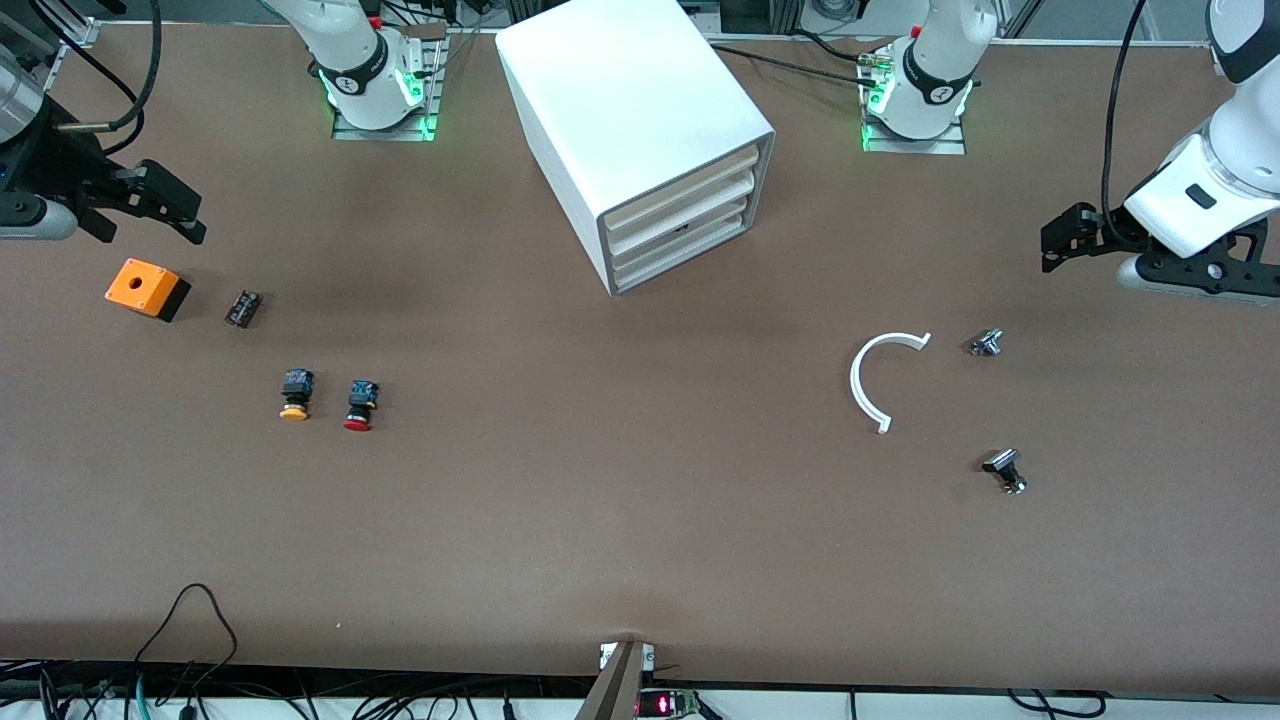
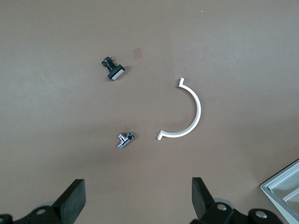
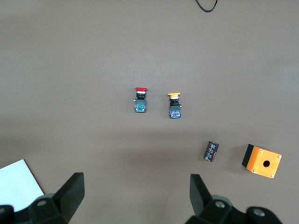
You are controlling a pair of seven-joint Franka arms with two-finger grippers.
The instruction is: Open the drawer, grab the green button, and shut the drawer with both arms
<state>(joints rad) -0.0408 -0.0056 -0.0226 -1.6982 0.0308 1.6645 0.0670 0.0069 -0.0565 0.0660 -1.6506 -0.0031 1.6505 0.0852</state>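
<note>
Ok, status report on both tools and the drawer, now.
Left tool open, up at its table end. Right tool open, high above the table between the orange box and the cabinet. Bottom drawer shut, cabinet front unobstructed. Green button not in sight.

no readable text, label or brand anywhere. small dark marks on the black bands of both arm bases, too small to make out. red display glow at table's near edge, unreadable.
</note>
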